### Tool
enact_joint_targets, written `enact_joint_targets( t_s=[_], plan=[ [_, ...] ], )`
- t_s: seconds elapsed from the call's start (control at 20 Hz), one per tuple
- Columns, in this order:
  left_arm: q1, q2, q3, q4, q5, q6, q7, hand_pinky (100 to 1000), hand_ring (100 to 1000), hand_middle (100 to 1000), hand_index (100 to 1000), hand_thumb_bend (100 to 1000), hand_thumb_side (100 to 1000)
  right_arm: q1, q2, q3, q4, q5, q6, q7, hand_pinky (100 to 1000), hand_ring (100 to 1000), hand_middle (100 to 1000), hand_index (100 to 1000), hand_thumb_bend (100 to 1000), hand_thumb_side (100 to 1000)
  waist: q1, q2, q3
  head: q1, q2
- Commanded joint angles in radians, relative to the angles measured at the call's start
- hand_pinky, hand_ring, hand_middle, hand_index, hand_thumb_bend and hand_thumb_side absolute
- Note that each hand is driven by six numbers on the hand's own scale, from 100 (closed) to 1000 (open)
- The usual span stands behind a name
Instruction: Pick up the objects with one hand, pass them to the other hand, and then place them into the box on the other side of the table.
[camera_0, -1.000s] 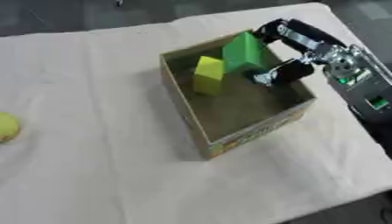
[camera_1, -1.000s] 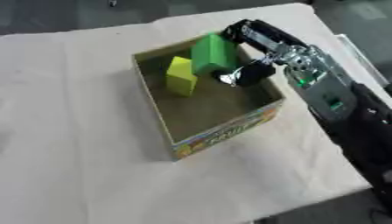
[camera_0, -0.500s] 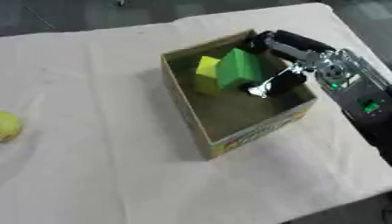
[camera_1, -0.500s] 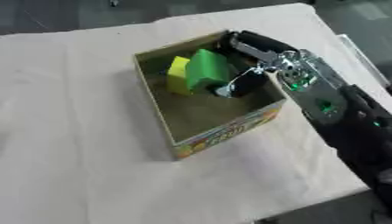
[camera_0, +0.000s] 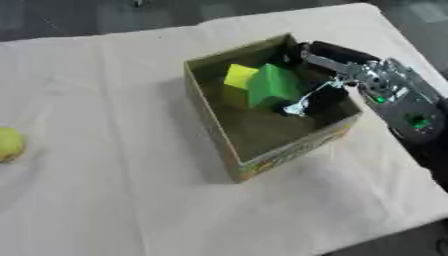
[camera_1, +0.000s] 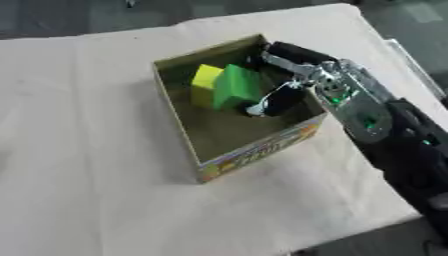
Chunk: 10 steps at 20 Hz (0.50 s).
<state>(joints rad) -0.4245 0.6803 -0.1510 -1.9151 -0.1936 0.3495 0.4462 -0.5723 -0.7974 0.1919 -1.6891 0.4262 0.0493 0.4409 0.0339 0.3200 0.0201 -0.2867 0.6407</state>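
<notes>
A cardboard box (camera_0: 293, 150) stands right of the table's middle. Inside it a yellow block (camera_0: 237, 77) stands against the back left wall. A green block (camera_0: 273, 86) leans against the yellow one, low in the box. My right hand (camera_0: 350, 75) reaches over the box's right rim, its dark fingers behind the green block and its silver thumb (camera_0: 300, 103) in front, curled round it. A yellow ball (camera_0: 7, 144) lies at the far left edge of the left eye view. My left hand shows in no view.
A cream cloth (camera_0: 114, 190) covers the table. The table's right edge (camera_1: 411, 60) runs close beside my right forearm (camera_1: 394, 135). Dark floor lies beyond the far edge.
My right hand has lowered the green block from above the box's back rim down into the box, next to the yellow block.
</notes>
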Motion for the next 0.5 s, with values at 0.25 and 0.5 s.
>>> enact_joint_targets(
  t_s=[0.25, 0.5],
  plan=[
    [-0.008, 0.027, 0.020, -0.016, -0.001, 0.005, 0.007, 879, 730, 681, 823, 518, 814, -0.014, -0.022, -0.014, -0.006, 0.001, -0.021, 0.012, 897, 811, 777, 868, 464, 296, -0.009, -0.012, 0.003, 0.005, 0.001],
    [-0.007, 0.027, 0.021, -0.016, -0.002, 0.008, 0.009, 879, 730, 681, 823, 520, 812, -0.012, -0.022, -0.016, 0.000, 0.005, -0.035, 0.023, 901, 816, 784, 880, 466, 298, -0.008, -0.012, 0.004, 0.006, 0.002]
  ],
)
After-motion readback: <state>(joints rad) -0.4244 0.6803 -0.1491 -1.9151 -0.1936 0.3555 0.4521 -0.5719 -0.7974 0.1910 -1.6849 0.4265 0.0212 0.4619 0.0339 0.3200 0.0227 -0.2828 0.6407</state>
